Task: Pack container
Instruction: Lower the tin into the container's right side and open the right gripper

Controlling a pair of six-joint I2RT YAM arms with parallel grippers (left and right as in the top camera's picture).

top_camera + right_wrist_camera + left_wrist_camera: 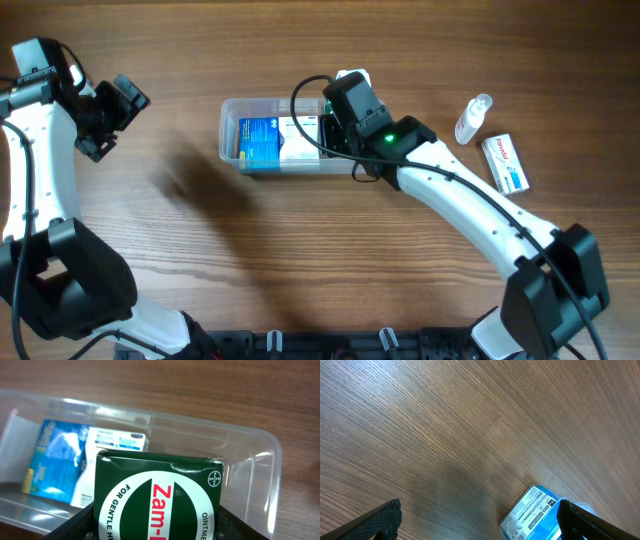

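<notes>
The clear plastic container (pixel 229 128) sits at the table's middle back. Inside lie a blue box (pixel 262 142) and a white box (pixel 298 140). My right gripper (pixel 342 122) is over the container's right end, shut on a green Zam-Buk box (pixel 157 495) held above the container (pixel 270 447). The right wrist view also shows the blue box (pixel 52 462) and the white box (pixel 114 442) beyond it. My left gripper (pixel 108 116) is open and empty, far left of the container. The left wrist view shows its open jaws (pixel 480 525) above bare wood, with another blue item (pixel 532 512) at the bottom right.
A small clear bottle (pixel 472 118) lies right of the container. A white box with red and blue print (pixel 506 162) lies beside the bottle, near the right side. The right arm reaches across from the front right.
</notes>
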